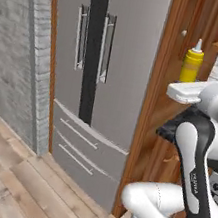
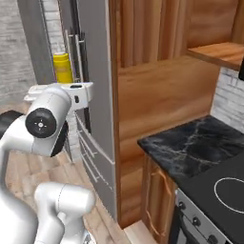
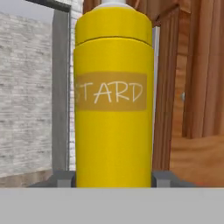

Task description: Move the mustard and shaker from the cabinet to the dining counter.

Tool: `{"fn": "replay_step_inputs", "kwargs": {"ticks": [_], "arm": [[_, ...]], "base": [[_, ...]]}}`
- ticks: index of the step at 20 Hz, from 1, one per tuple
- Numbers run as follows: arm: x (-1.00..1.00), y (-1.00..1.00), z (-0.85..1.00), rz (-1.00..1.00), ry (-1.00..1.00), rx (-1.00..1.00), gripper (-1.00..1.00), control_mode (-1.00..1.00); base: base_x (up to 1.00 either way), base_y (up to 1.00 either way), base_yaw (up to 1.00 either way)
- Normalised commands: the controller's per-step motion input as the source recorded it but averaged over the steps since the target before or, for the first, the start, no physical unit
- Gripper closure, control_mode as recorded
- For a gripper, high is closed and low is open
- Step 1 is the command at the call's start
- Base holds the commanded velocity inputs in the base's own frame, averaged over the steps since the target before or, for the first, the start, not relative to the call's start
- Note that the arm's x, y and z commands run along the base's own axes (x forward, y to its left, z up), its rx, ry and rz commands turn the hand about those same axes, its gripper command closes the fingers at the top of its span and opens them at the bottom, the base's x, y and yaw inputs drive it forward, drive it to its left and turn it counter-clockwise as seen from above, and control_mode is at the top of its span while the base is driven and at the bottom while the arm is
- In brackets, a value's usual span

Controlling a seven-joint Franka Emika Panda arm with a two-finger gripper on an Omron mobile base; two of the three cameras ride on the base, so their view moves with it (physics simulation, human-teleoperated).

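Mustard (image 1: 191, 66) is standing bolt upright, long axis vertical, white nozzle pointing straight up, and it's up in the air in the tool (image 3: 113, 179), not resting on any shelf or tabletop. From the left base camera the yellow bottle rises above the white hand, against the brown wood beside the grey fridge (image 1: 96, 63). From the right base camera its yellow body (image 2: 62, 68) pokes up behind the hand, in front of the fridge handles. Down the hand camera the bottle looms large, label lettering level and readable, and the two grey fingers (image 3: 61, 178) sit tight against its base on either side: the tool is pinching the mustard. The arm is folded, elbow bent sharply, forearm rising, wrist turned so the hand lies level and the bottle stays plumb. Off to the right, a short black marble tabletop (image 2: 190, 147) with stove rings sits below the wooden units.
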Motion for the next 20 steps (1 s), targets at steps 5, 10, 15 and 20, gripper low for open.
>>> {"fn": "replay_step_inputs", "kwargs": {"ticks": [5, 10, 15, 20], "arm": [[0.00, 0.00, 0.00, 0.00, 0.00, 0.00, 1.00, 1.00], [0.00, 0.00, 0.00, 0.00, 0.00, 0.00, 1.00, 1.00], [0.00, 0.00, 0.00, 0.00, 0.00, 0.00, 1.00, 1.00], [0.00, 0.00, 0.00, 0.00, 0.00, 0.00, 1.00, 1.00]], "base": [[-0.01, 0.86, 0.79], [0.20, 1.00, 0.61], [0.25, 0.65, 0.25], [0.02, 0.61, 0.01]]}}
